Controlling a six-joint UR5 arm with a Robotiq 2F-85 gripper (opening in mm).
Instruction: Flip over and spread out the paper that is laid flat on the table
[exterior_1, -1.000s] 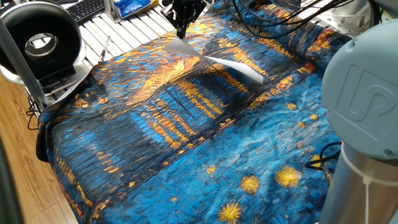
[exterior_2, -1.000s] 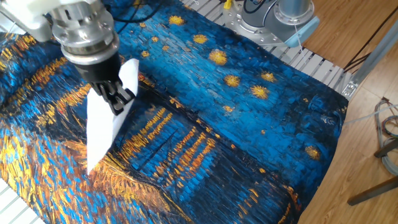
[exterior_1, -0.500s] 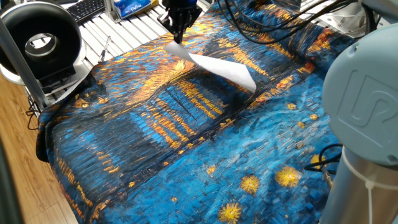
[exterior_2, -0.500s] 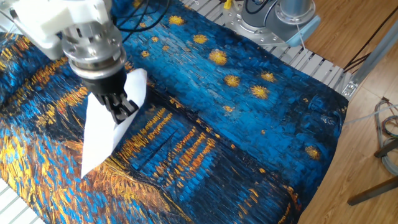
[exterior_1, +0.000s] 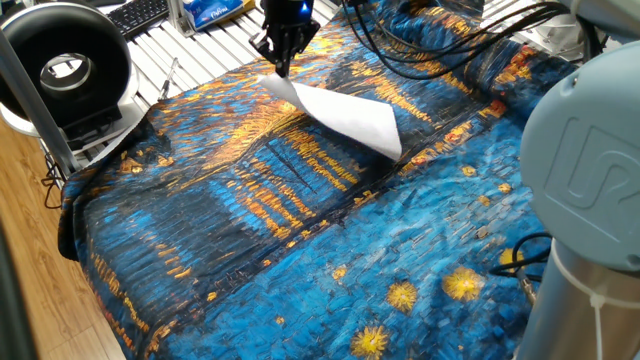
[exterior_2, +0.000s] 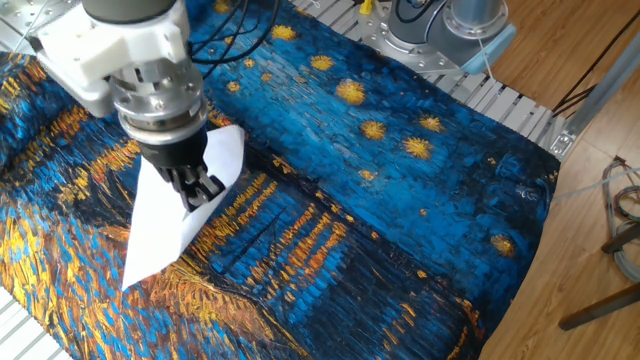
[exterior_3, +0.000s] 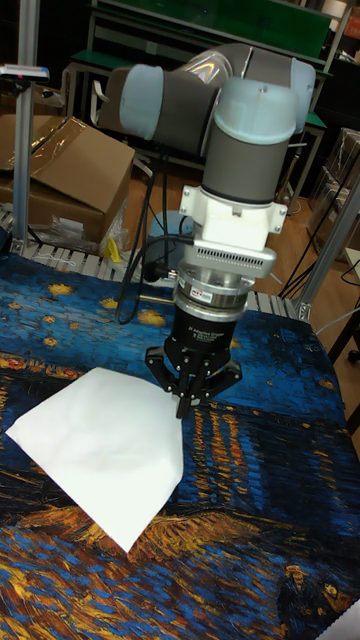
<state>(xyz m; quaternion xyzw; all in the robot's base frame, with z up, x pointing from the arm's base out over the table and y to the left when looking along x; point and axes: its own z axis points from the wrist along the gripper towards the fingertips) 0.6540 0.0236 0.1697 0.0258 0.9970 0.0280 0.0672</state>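
Black two-finger gripper pointing straight down from the grey and silver UR5 arm, fingers pressed together on one corner of the thin plain white rectangular sheet of paper. No gap visible between the fingertips in any view; pinched corner raised off the cloth. Same pinch seen from the other fixed view, where the fingers cross the paper near its right edge. From one fixed view, gripper at the far side of the table, gripping the far left corner of the paper.

Paper tilted: held corner highest, the rest sloping down toward the wide table draped in blue cloth with orange-gold streaks and yellow starburst dots. Lower edge touching or just above the cloth; exact contact line hard to tell. Sheet lying in the orange-streaked part of the pattern, well apart from the yellow starbursts. Surface of the paper smooth, slightly bowed, unmarked.

Beyond the cloth's far edge, white slatted surface bearing a black keyboard. Round black and white ring-shaped device at the left. Brown cardboard box behind the table in the tall fixed view.
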